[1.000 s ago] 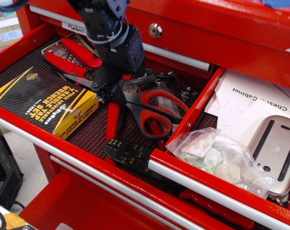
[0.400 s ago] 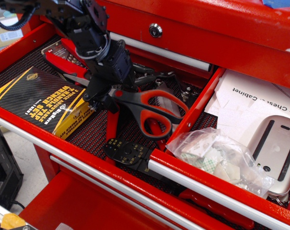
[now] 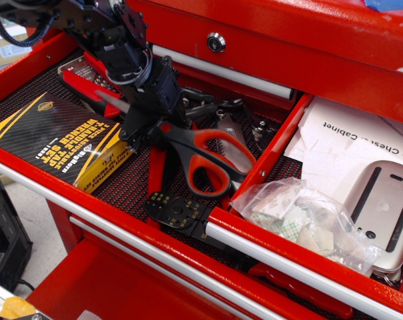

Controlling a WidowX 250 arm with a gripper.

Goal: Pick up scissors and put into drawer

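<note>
The scissors (image 3: 204, 155) have dark grey handle loops lined in red-orange. They lie low over the black mat of the open red drawer (image 3: 28, 170). Their silver blade (image 3: 110, 101) sticks out to the upper left past my gripper. My gripper (image 3: 146, 125) is shut on the scissors near the pivot, with the handles pointing right toward the drawer's divider. The black arm reaches in from the upper left and hides the middle of the scissors.
A black-and-yellow wrench set box (image 3: 54, 139) lies at the left. Red-handled crimpers (image 3: 156, 172) and a black die plate (image 3: 176, 211) lie under the scissors. More red-handled tools (image 3: 81, 77) lie at the back left. A plastic bag (image 3: 301, 217), papers and a silver device (image 3: 386, 199) fill the right compartment.
My gripper has moved left and a little toward the back with the scissors. The handles slid left with it and the blade now pokes out at the upper left.
</note>
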